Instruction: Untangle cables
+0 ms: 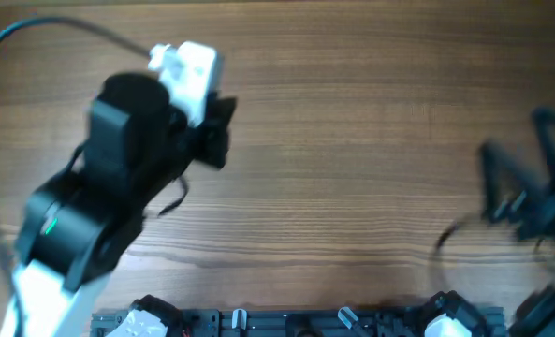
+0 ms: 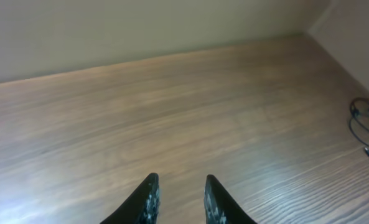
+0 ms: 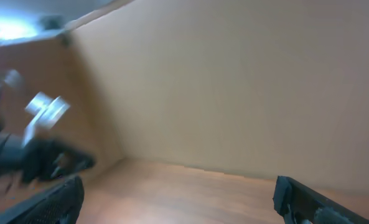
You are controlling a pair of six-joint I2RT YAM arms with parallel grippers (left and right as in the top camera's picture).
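Observation:
The cables (image 2: 362, 122) are thin dark wires lying in loose loops at the far right of the left wrist view. From overhead a thin dark loop of cable (image 1: 443, 245) lies on the wood beside the right arm. My left gripper (image 1: 219, 131) hovers over bare wood at the left, far from the wires. Its jaws (image 2: 179, 186) stand a little apart with nothing between them. My right gripper (image 1: 520, 152) is blurred at the right edge, just above the loop. In its wrist view the right gripper (image 3: 179, 202) is spread wide and holds nothing.
A dark rack with white and black parts (image 1: 305, 323) runs along the table's front edge. A thick black arm cable (image 1: 52, 28) arcs over the upper left. A pale wall (image 2: 140, 31) borders the table's far side. The left arm (image 3: 35, 158) shows blurred in the right wrist view.

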